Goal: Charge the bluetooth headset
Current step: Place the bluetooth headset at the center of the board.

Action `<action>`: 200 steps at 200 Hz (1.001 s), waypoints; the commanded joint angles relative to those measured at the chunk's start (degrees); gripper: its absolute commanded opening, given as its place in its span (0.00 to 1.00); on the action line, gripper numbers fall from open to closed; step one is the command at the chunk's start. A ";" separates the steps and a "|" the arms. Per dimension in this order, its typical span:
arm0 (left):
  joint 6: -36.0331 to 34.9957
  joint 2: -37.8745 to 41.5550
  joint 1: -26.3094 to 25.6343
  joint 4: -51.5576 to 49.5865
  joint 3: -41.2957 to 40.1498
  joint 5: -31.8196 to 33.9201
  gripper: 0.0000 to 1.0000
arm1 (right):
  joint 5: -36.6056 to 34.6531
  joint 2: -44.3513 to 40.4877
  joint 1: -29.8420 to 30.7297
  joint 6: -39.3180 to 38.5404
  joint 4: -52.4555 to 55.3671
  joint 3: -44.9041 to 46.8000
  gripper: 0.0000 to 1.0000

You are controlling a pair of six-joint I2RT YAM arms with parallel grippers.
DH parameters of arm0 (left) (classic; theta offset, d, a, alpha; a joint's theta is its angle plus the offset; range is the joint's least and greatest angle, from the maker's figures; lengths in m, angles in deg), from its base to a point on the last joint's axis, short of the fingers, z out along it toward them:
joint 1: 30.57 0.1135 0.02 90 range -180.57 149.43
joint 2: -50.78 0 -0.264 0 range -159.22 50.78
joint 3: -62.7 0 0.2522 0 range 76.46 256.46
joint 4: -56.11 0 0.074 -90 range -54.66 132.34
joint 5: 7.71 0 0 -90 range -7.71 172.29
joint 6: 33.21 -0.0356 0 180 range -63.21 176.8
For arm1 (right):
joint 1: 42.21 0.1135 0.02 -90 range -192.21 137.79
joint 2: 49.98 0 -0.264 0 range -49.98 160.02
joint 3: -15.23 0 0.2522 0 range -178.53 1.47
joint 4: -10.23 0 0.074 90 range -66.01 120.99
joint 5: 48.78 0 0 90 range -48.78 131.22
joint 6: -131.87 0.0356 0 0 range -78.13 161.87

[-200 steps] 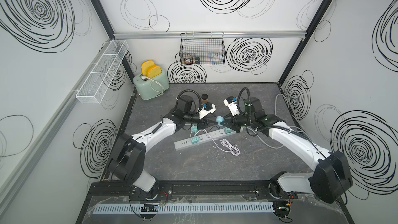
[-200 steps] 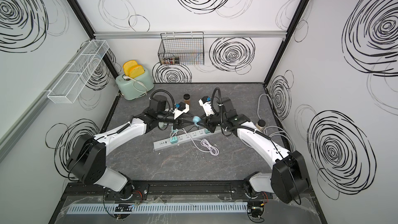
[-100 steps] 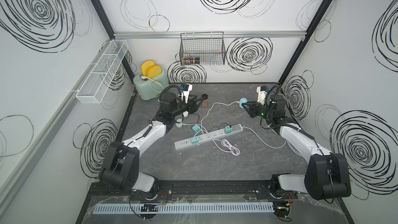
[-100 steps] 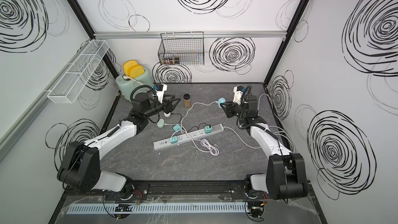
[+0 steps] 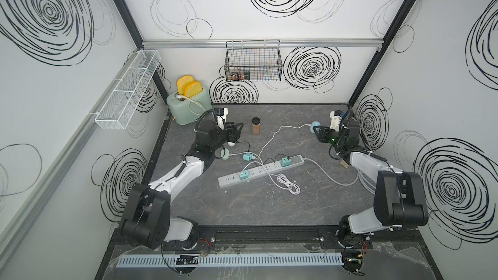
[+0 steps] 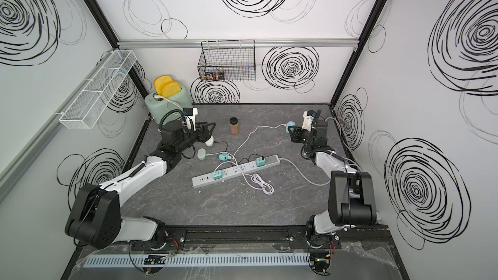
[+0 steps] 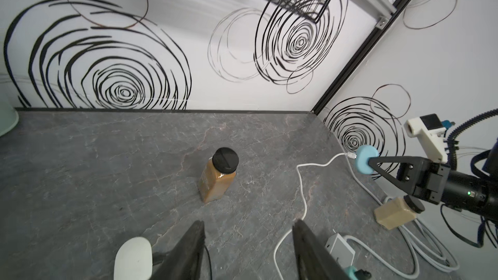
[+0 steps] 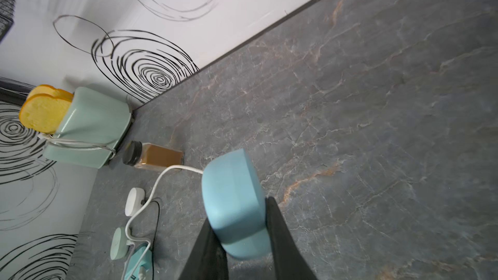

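Note:
The bluetooth headset is a rounded blue case (image 8: 234, 203). My right gripper (image 8: 239, 211) is shut on it and holds it above the table at the back right (image 5: 314, 126) (image 6: 290, 126). A white cable (image 5: 280, 129) is plugged into the case and trails towards the power strip (image 5: 258, 172). My left gripper (image 7: 248, 223) is open and holds nothing; it hovers at the back left (image 5: 238, 131). Just beside it a white case (image 7: 133, 258) with a black cord lies on the table. A pale green case (image 5: 224, 154) lies a little nearer, wired to a teal adapter (image 5: 248, 156).
A brown jar (image 5: 256, 129) stands between the arms at the back. A beige jar (image 7: 396, 211) lies under the right arm by the grey cables. The toaster (image 5: 188, 106) fills the back left corner. A coiled white cable (image 5: 289, 184) lies in front of the strip.
Both arms have drawn back from the middle to opposite sides. The right one carried the blue case and its cable to the back right; the left one moved away with open jaws.

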State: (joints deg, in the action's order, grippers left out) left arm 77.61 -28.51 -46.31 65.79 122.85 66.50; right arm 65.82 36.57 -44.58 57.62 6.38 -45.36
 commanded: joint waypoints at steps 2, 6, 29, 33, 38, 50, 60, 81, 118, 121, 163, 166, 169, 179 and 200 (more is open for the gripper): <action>0.36 0.93 -0.30 0.51 -2.94 1.20 0.56 | 0.89 2.34 0.26 1.77 -2.05 -1.00 0.00; 0.17 1.04 -0.40 0.76 -3.27 0.77 0.56 | 0.89 2.62 0.26 1.94 -1.94 -0.97 0.00; -0.39 2.48 -2.36 -2.60 -3.85 5.08 0.57 | 1.15 3.71 0.48 2.48 -0.95 -0.73 0.02; 0.13 2.67 -2.70 -3.43 -3.85 6.14 0.57 | 1.05 3.83 0.57 2.49 -0.59 -0.72 0.03; 1.26 2.81 -3.03 -4.40 -3.79 7.06 0.57 | 0.78 4.10 0.62 2.58 -0.18 -0.78 0.04; 4.17 2.74 -3.22 -7.17 -3.05 7.05 0.58 | 0.55 4.76 0.96 2.80 0.85 -0.89 0.05; 6.22 2.80 -3.40 -9.72 -2.29 6.75 0.57 | 0.67 5.57 1.13 3.01 2.21 -1.16 0.06; 7.03 5.02 -3.49 -14.39 -1.73 7.63 0.56 | 0.80 7.83 1.05 4.14 5.37 -2.01 0.07; 3.91 9.13 -1.84 -22.32 0.69 6.65 0.55 | 3.39 13.00 0.64 5.83 11.36 -5.10 0.12; 2.76 9.22 -1.71 -23.05 1.00 6.41 0.55 | 3.71 13.32 0.55 6.09 11.33 -5.11 0.13; -8.07 9.50 0.48 -29.29 4.70 1.34 0.60 | 6.26 16.29 -0.26 9.18 12.32 -5.79 0.38; -8.73 9.50 0.73 -29.47 4.80 1.08 0.61 | 6.18 16.08 -0.30 9.22 12.39 -5.74 0.42; -9.57 9.49 0.93 -29.64 4.89 0.96 0.61 | 6.10 15.77 -0.35 9.33 12.42 -5.76 0.45; -12.39 9.62 2.04 -29.52 4.98 -0.38 0.64 | 5.46 14.10 -0.46 9.80 12.59 -5.47 0.55; -19.07 8.21 5.76 -31.36 7.03 -1.95 0.69 | 2.92 7.12 -0.83 10.61 13.44 -3.08 0.65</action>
State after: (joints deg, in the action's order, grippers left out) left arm 69.09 -19.72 -44.35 37.22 126.52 67.89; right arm 70.38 51.54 -44.91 66.23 18.36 -49.40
